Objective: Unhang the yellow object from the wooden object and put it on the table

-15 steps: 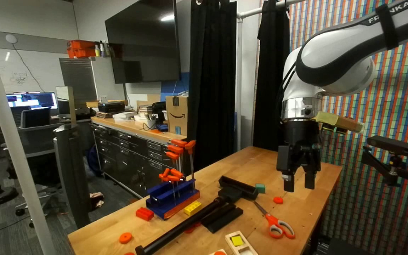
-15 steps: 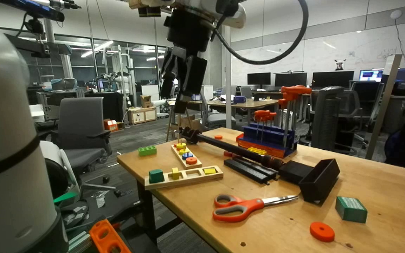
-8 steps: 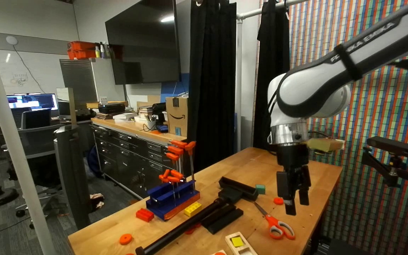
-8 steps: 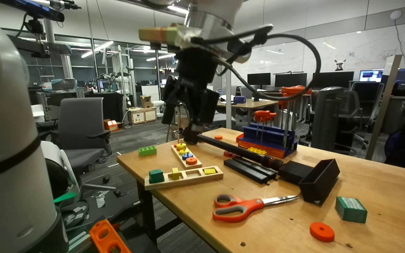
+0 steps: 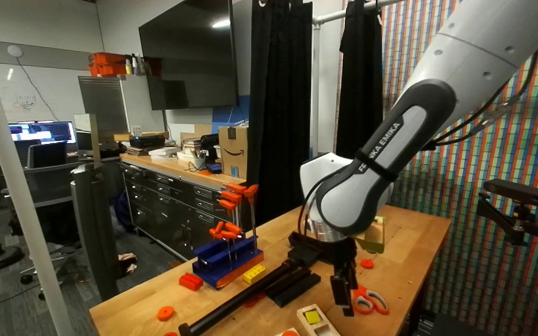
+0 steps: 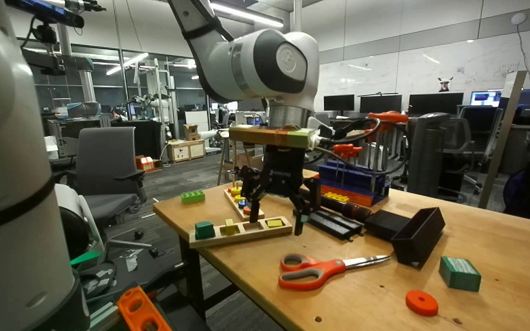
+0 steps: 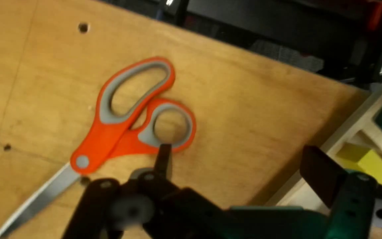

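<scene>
In an exterior view, I am reaching in from the top of the frame, and my gripper [image 6: 276, 225] is pointing down near the center, its fingers [image 6: 298, 226] standing well apart. Just below and left of center, a wooden tray [image 6: 219, 240] is lying on the table [image 6: 361, 303], holding, from left to right, a green block [image 6: 204, 230], a yellow block [image 6: 229, 226] and a flat yellow square [image 6: 274, 223]. The fingertip at frame left is overlapping the tray; whether it is touching, I cannot tell. Beyond the tray, a board [image 6: 234, 201] is carrying colored rings, a yellow ring [image 6: 239, 198] among them. Which of these yellow things the task is meaning, I cannot tell; all are resting on wood. Orange scissors [image 6: 331, 268] are lying at bottom center, and a black box [image 6: 419, 236], a green box [image 6: 459, 274] and an orange ring [image 6: 421, 303] are sitting toward lower right. In the wrist view, the scissors are filling much of the left half, a finger is overlapping their round handle, and the opposite finger is covering part of the tray's edge at lower right, beside the yellow block.
</scene>
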You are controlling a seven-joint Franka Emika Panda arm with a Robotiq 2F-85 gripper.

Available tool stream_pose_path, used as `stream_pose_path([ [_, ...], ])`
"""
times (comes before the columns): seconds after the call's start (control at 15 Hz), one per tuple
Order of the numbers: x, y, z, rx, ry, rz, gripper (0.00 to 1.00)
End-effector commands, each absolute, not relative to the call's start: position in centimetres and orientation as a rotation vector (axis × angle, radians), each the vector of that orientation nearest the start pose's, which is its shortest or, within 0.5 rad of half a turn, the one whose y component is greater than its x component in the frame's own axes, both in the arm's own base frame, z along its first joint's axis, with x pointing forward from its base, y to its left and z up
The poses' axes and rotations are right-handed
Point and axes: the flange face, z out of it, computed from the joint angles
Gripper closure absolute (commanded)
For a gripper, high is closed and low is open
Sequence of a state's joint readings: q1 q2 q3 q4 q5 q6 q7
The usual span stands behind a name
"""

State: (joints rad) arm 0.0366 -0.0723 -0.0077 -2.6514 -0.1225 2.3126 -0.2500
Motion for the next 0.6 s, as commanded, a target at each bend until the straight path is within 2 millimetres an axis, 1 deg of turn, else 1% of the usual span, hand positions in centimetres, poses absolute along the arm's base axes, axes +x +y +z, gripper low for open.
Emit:
stream_pose_path([
  [0.0, 45.1, 4.2, 21.6, -3.145, -0.886, 0.382, 0.0],
  [0.13, 47.2, 6.2, 21.8, -3.185, -1.038, 0.347, 0.0],
  [0.27, 49.0, 7.8, 22.5, -3.223, -1.13, 0.307, 0.0],
  [0.4, 50.4, 8.8, 23.6, -3.253, -1.176, 0.252, 0.0],
  [0.53, 51.4, 9.4, 24.8, -3.275, -1.19, 0.215, 0.0],
])
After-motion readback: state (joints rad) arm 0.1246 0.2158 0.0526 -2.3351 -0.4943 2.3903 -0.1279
